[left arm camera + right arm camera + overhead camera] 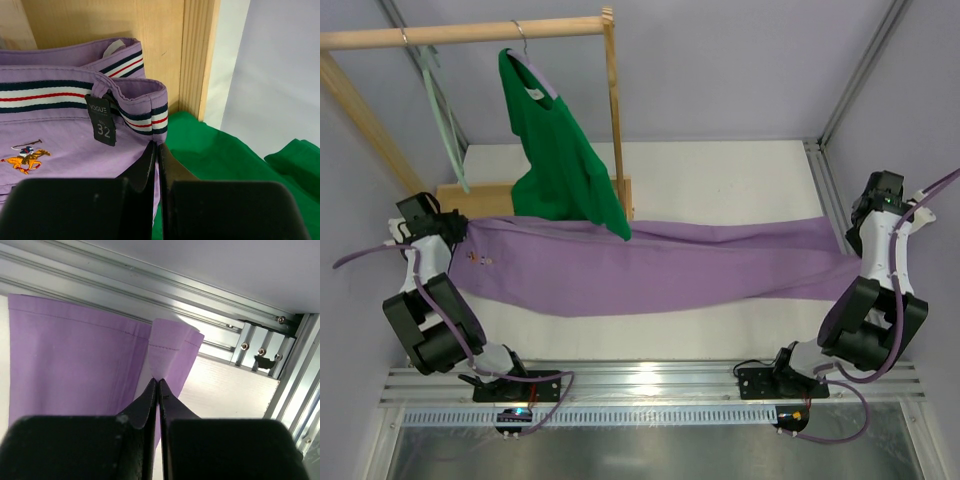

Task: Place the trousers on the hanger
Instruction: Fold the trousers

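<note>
At the upper left of the overhead view the hanger (442,120) hangs bare from the wooden rail (470,33), so nothing is on it yet. Below it, at the left edge, the left gripper (156,147) is pinched together on the striped waistband of the trousers (650,265), which lie stretched across the middle of the table (720,170). The green top (560,160) hangs over their upper edge beside the rack's post (613,110) and looks likely to snag a lift toward the hanger. At the right edge the right gripper (158,382) is clamped on the leg hem. Both ends are gripped; lifting and draping over the hanger are left
</note>
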